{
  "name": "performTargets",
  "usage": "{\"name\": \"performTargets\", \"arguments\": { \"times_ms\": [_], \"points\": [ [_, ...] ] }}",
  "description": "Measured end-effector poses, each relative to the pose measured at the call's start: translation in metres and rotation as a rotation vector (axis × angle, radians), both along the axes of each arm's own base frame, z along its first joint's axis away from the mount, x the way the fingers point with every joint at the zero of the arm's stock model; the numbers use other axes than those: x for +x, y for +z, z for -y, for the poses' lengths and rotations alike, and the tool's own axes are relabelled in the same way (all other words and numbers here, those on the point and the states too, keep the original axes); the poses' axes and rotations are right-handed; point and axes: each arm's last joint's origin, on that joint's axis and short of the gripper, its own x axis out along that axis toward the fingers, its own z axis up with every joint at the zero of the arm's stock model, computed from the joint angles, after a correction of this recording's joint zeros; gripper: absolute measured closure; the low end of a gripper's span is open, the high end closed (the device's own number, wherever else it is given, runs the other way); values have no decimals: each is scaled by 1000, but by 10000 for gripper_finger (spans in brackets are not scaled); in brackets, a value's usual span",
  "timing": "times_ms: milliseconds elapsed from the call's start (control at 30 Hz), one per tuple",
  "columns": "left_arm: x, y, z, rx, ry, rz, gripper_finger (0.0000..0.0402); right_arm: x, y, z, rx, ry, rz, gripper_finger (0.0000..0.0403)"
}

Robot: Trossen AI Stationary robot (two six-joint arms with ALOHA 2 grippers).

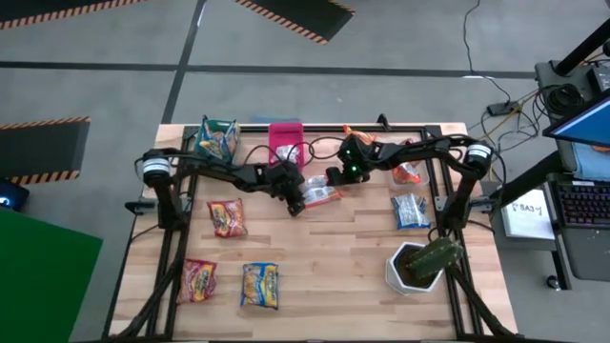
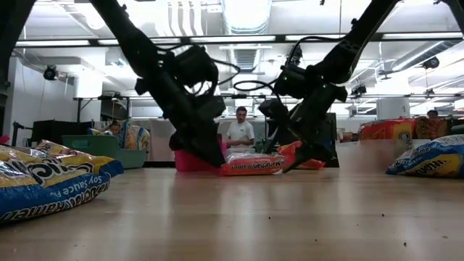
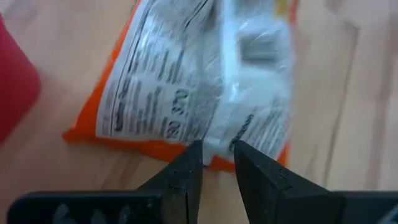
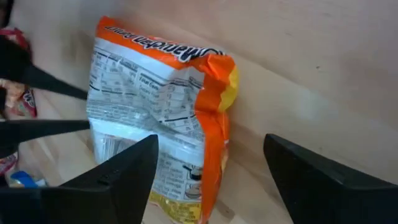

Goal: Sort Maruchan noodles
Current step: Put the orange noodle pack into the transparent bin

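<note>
Handover of the flat orange plastic ramen packet (image 1: 321,196) at centre frame.
Left gripper (image 3: 216,163), slightly open, is at its edge, probably to carry it; right gripper (image 4: 211,180), fingers spread, straddles it without gripping.

The surface (image 1: 324,248) is pale planked wood, matt, with visible grain and seams. The orange noodle packet (image 4: 168,118) at its centre is crinkled glossy plastic film that catches glare on its white printed back. Toward 12 o'clock, the pink bin (image 1: 285,143) looks like smooth plastic. The left end effector (image 3: 216,163) has matt black fingers (image 3: 186,180) of hard plastic.
</note>
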Motion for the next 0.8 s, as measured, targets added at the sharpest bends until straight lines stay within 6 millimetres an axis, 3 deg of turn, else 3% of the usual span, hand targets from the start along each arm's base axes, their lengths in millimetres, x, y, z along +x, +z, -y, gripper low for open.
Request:
{"name": "performTargets", "arguments": {
  "times_ms": [400,667,800],
  "points": [
    [1,-11,0,-28,10,-26,326,13,4,-1,-15,37,142,124],
    [1,-10,0,-32,11,-20,326,24,-10,-10,-3,69,155,138],
    [2,-10,0,-54,20,-16,326,36,-16,-15,21,126,252,150]
  ]
}}
